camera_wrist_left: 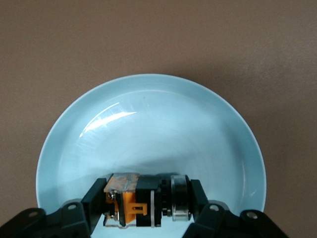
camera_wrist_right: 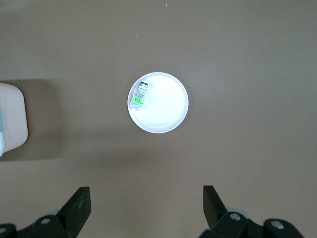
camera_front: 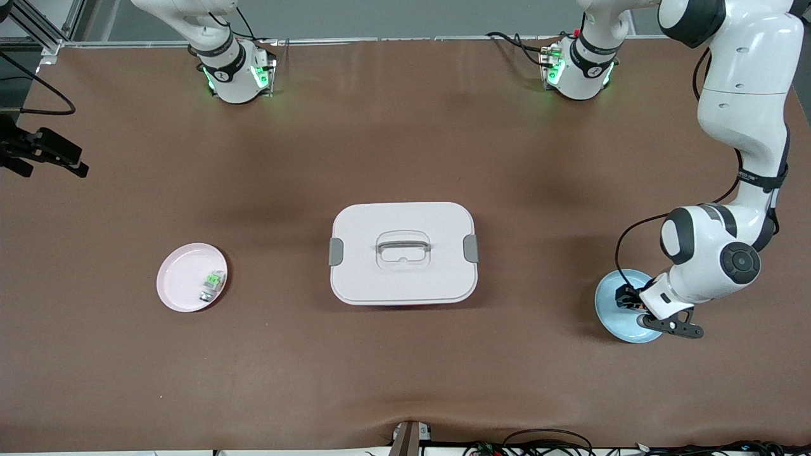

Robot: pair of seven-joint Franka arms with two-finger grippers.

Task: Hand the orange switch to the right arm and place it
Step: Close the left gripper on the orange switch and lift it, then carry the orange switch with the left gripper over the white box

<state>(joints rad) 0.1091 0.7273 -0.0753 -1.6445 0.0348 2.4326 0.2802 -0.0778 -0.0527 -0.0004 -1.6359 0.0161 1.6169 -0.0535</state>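
Observation:
The orange switch (camera_wrist_left: 143, 201), black with an orange body and a silver ring, lies on its side in the light blue plate (camera_wrist_left: 148, 124) at the left arm's end of the table. My left gripper (camera_wrist_left: 147, 203) is down in that plate (camera_front: 611, 316) and shut on the switch, one finger at each end of it. In the front view the left gripper (camera_front: 627, 301) hides most of the switch. My right gripper (camera_wrist_right: 147, 206) hangs open and holds nothing, high over the table near the pink plate (camera_wrist_right: 166, 109). The right arm's gripper shows in the front view.
The pink plate (camera_front: 184, 285) at the right arm's end holds a small green-and-clear part (camera_front: 213, 283). A white lidded box (camera_front: 403, 253) with a handle and grey side clips stands at the middle of the table. Bare brown tabletop lies between them.

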